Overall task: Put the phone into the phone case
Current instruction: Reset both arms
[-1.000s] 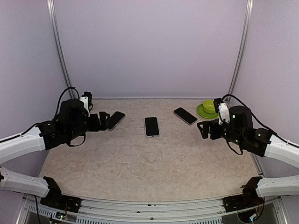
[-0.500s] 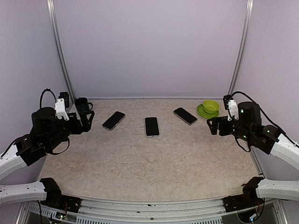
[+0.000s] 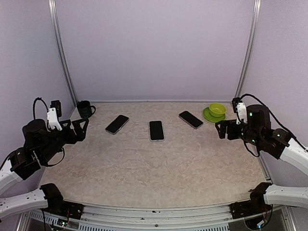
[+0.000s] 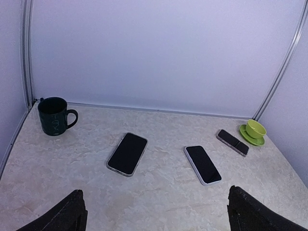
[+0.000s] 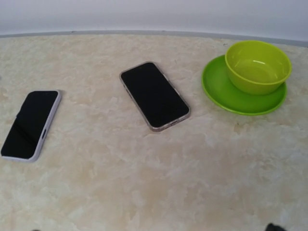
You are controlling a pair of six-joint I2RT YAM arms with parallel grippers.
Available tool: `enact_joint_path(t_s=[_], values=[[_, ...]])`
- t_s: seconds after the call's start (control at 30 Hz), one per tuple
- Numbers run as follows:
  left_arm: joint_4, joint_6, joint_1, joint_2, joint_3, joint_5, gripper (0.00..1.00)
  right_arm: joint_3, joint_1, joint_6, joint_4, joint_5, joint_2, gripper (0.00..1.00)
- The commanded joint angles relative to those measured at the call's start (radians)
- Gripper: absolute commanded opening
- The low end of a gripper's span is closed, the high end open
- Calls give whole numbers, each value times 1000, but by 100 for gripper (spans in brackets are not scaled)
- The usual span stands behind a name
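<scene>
Marble-patterned desk [image 3: 154,168] fills the near ground, bare of any object between the two arm bases at its front edge. A little farther in, the left pincer [image 3: 78,129] hangs above the desk's left edge with its jaws spread wide and nothing between them; in its wrist view the two dark fingertips [image 4: 65,216] sit at the bottom corners with open surface between. Across from it, the right pincer [image 3: 220,130] hovers over the right edge, jaws likewise wide apart and empty, pointing inward toward the middle.

Beyond both pincers, three dark-screened handsets lie flat in a loose row, well apart from one another and from either arm. The middle handset [image 3: 156,130] has a pale rim and lies roughly square to the front edge. The left handset [image 3: 117,124], grey-rimmed, is angled with its far end turned right. The right handset [image 3: 191,119], with a tan rim, is angled the opposite way and sits farthest back of the three. Which of them is the bare phone and which carries or is the case cannot be told.

Farther back, a dark green mug [image 3: 85,109] stands upright in the left rear corner, handle to the right. In the right rear corner a lime bowl [image 3: 217,109] rests on a green saucer [image 3: 208,115], near the right handset. A plain lilac wall [image 3: 154,48] closes the back.
</scene>
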Motion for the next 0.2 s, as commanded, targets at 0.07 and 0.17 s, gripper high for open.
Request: enact_joint_path(t_s=[0.07,0.17], values=[[22,12,-6,2,-24,-12,99,22,-8,23,-2,25,-6,100],[16,12,-6,6,-26,-13,99,28,-8,27,-9,24,-4,100]])
